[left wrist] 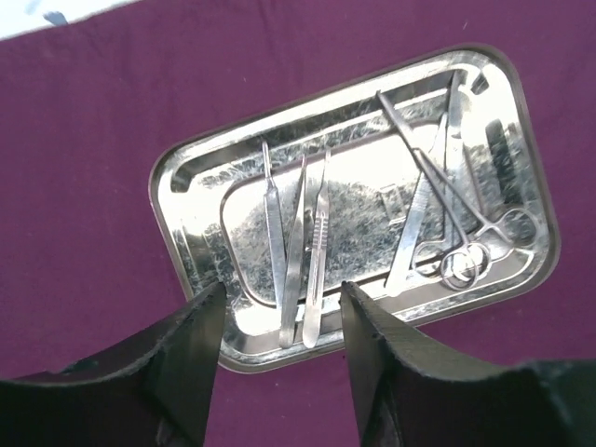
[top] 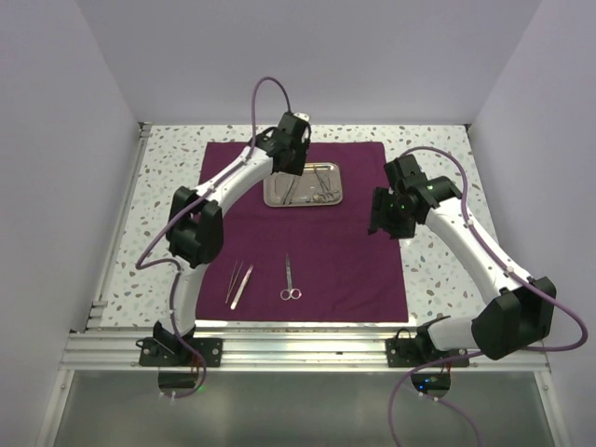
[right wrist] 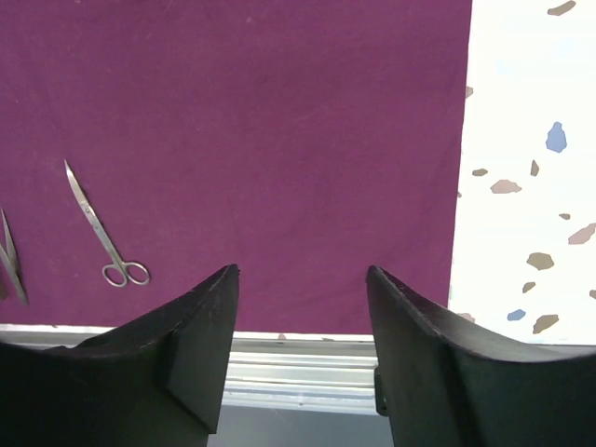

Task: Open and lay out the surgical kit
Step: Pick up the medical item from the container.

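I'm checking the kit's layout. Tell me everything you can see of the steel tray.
The tray is a shiny rectangular steel dish with rounded corners, a raised rim and a mottled, reflective floor. It lies flat on the purple cloth, toward its far edge. Inside lie three slim tools side by side at one end and ring-handled instruments crossed at the other. The open left gripper hangs over it, not touching it as far as shows.
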Available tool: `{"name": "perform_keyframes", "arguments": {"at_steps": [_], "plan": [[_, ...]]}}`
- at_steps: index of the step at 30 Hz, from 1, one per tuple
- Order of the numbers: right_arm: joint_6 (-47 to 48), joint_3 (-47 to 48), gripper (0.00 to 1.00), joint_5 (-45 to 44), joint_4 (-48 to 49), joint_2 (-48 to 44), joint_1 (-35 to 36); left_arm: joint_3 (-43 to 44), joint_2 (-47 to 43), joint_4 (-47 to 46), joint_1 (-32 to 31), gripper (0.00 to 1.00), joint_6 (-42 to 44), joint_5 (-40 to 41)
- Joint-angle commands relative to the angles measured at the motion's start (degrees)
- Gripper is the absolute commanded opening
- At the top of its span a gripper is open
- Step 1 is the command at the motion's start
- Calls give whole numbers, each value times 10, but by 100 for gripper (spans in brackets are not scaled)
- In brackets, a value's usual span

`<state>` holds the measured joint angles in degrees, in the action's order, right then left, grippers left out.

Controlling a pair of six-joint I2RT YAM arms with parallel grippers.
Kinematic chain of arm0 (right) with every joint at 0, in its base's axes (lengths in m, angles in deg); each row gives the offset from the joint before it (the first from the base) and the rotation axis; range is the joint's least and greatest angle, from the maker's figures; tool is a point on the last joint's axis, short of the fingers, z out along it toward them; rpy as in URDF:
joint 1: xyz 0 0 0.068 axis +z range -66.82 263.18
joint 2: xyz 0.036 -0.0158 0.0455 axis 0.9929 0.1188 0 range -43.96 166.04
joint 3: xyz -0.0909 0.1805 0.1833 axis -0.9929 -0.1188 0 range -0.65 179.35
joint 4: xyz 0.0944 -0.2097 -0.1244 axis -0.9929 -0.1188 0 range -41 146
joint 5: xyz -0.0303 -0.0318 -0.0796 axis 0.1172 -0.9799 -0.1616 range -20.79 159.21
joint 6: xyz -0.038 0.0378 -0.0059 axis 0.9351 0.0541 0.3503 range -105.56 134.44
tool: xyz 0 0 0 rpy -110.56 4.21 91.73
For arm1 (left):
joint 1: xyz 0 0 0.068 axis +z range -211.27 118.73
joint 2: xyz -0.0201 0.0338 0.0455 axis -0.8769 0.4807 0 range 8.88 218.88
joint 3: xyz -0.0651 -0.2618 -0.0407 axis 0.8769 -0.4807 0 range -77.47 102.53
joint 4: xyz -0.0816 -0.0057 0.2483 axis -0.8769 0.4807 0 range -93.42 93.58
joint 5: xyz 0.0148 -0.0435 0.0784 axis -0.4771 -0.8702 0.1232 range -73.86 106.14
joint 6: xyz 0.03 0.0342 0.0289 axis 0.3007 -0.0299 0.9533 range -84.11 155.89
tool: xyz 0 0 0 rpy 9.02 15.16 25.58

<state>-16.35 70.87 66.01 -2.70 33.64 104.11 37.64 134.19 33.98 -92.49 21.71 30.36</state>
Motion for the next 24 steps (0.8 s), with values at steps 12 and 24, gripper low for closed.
{"name": "perform_keyframes", "arguments": {"at_steps": [12,24], "plan": [[9,-4,64,-7,-8,-32,-2,42,127,-21,9,54,18,14],[4,8,62,-8,0,0,-1,93,173,-15,29,37,20,-7]]}}
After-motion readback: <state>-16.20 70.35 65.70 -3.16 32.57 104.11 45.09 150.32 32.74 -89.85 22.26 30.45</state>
